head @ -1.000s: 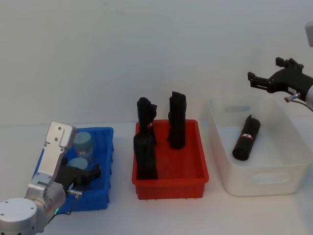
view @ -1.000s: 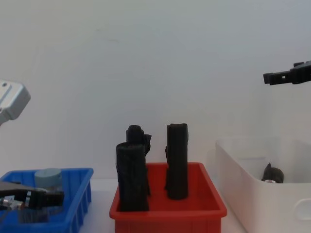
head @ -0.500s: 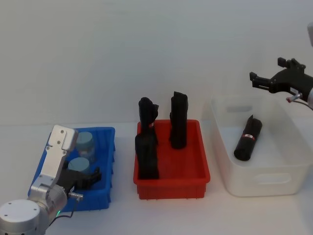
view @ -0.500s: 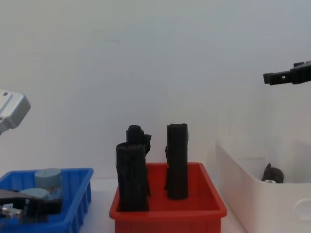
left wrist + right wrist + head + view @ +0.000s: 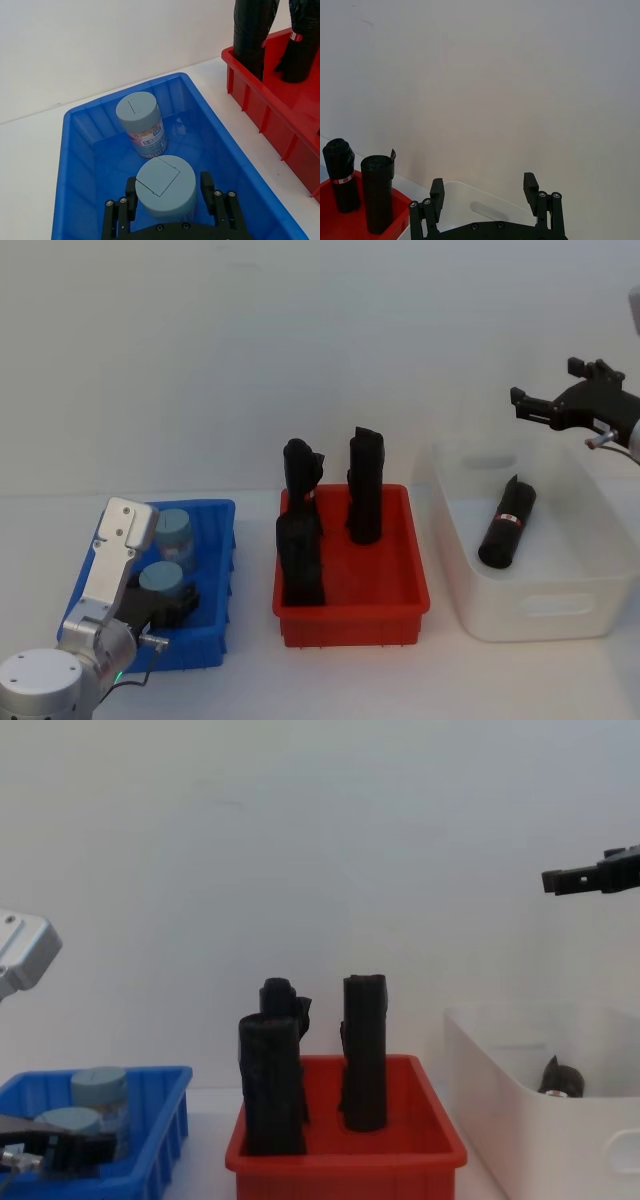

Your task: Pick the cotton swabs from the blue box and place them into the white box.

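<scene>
Two cotton swabs jars stand in the blue box (image 5: 218, 570): a far one (image 5: 172, 531) and a near one (image 5: 160, 578). My left gripper (image 5: 168, 602) is low inside the box, open, with one finger close on each side of the near jar (image 5: 165, 186). The far jar (image 5: 141, 121) stands free behind it. From the chest, the near jar's lid (image 5: 65, 1120) shows just above the gripper (image 5: 75, 1152). My right gripper (image 5: 542, 388) hangs open and empty high above the white box (image 5: 540, 605), as the right wrist view (image 5: 484, 189) confirms.
A red tray (image 5: 350, 625) holding three upright black rolled bundles sits between the two boxes. Another black roll (image 5: 503, 523) lies inside the white box. A plain white wall stands close behind the table.
My left gripper has sunk lower into the blue box and drawn slightly back, so its fingers now straddle the near jar. The right arm has stayed where it was.
</scene>
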Robot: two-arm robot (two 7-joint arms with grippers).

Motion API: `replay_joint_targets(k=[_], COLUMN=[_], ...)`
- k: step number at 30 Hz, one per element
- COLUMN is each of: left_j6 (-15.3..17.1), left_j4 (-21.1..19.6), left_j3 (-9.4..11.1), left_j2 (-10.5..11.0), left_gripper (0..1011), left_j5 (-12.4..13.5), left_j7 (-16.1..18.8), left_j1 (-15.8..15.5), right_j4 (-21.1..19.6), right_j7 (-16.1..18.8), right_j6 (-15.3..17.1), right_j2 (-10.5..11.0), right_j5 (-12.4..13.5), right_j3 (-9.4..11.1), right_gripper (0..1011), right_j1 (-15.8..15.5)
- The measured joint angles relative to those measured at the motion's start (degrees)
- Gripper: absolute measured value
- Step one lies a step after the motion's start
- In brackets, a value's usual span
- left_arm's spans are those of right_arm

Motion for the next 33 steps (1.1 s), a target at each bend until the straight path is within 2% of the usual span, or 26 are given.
replay_joint_targets(k=[1, 5, 33], left_j6=[0.01, 0.02, -0.76], left_j4=[0.01, 0.07, -0.74], left_j3=[0.00, -0.01, -0.16], left_j2=[0.00, -0.03, 0.00], left_gripper=[789, 676, 671], left_j5=[0.00, 0.03, 0.28], left_j7=[0.01, 0.04, 0.10], left_j1=[0.00, -0.01, 0.13], right_j4=[0.00, 0.00, 0.00], right_j7=[0.00, 0.00, 0.00], right_j6=[0.00, 0.00, 0.00], right_j2=[0.00, 0.00, 0.00], right_j5=[0.00, 0.00, 0.00], right_j3=[0.00, 0.00, 0.00], right_gripper=[1002, 1002, 1002], right_j1=[0.00, 0.00, 0.00])
